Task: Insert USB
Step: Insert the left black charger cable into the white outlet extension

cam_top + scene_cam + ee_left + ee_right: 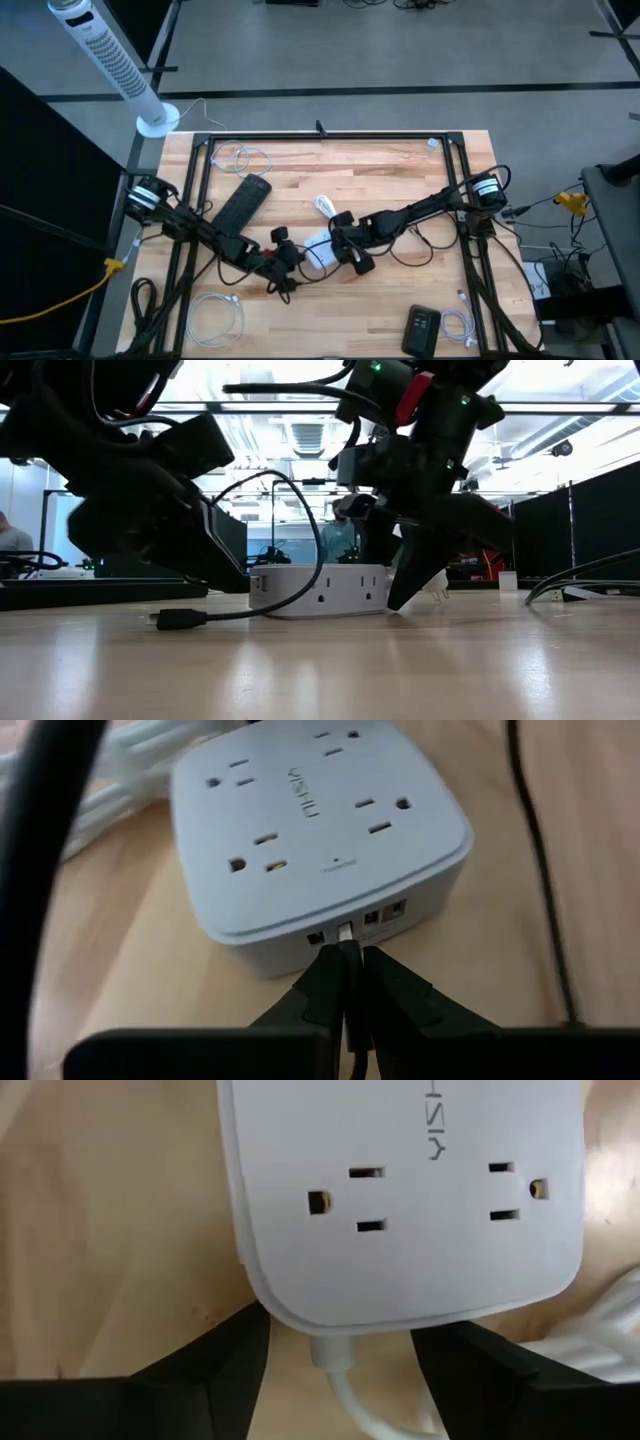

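Note:
A white power strip (318,250) lies flat in the middle of the wooden table, its outlets facing up (310,820). Small USB ports run along its side wall (385,915). My left gripper (350,955) comes in from the table's left and is shut on a USB plug, whose metal tip (343,932) is at one of those ports. The plug's black cable (290,490) loops up and back down to a loose black connector (180,620) on the table. My right gripper (338,1330) stands open at the strip's other end, astride its white cord (345,1380). My left gripper pinches the USB plug's body (347,965) between its two fingers, which slant down from the table's left and lie along the plug. Only the metal tip shows past the fingertips. It sits at the port's mouth; how far in it goes cannot be told. My right gripper's open fingertips (255,1330) meet the strip's end wall (300,1325) on either side of the cord's exit, pointing steeply down. I cannot tell whether they press on the wall or only stand at it. The strip stays flat on the table.
A black power strip lies at the left of centre. White cable coils lie at the far left (240,158) and near left (215,315). A black device (422,330) and another white cable (455,325) sit near the front right. Black frame rails (330,135) edge the table.

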Action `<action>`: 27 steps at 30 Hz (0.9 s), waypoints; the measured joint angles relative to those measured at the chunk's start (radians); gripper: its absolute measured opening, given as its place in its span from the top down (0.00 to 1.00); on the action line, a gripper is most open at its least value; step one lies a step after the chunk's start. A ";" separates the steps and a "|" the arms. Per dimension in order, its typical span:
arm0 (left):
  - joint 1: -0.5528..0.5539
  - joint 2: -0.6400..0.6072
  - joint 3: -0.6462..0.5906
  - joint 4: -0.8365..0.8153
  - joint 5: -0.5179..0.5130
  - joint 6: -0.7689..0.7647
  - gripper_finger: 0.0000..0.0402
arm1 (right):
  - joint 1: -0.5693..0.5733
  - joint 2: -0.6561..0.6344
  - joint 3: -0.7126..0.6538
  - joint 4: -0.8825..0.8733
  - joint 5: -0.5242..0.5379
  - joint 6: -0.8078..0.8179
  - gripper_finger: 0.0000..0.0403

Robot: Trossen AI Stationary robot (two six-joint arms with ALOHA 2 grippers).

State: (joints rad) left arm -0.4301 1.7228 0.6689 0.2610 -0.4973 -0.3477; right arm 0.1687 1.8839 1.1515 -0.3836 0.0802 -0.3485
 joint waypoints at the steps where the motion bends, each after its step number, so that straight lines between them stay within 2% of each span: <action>1: -0.001 0.000 0.000 0.006 0.008 0.005 0.95 | 0.002 0.000 0.000 0.000 -0.003 -0.006 0.43; 6: -0.002 0.000 0.000 0.010 0.014 0.013 0.95 | 0.016 0.000 0.000 -0.002 -0.001 -0.018 0.43; 13: -0.002 0.002 -0.002 0.013 -0.088 -0.050 0.95 | 0.023 0.000 0.000 -0.007 0.007 0.040 0.46; 21: 0.000 0.002 -0.002 0.029 -0.116 -0.081 0.95 | 0.023 0.000 0.000 -0.010 0.008 0.040 0.45; 27: 0.013 0.067 0.014 0.093 -0.100 -0.078 0.95 | 0.026 -0.002 0.017 -0.082 0.008 0.002 0.46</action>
State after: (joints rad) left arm -0.4170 1.7899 0.6827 0.3537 -0.5971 -0.4253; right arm 0.1946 1.8822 1.1681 -0.4652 0.0879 -0.3463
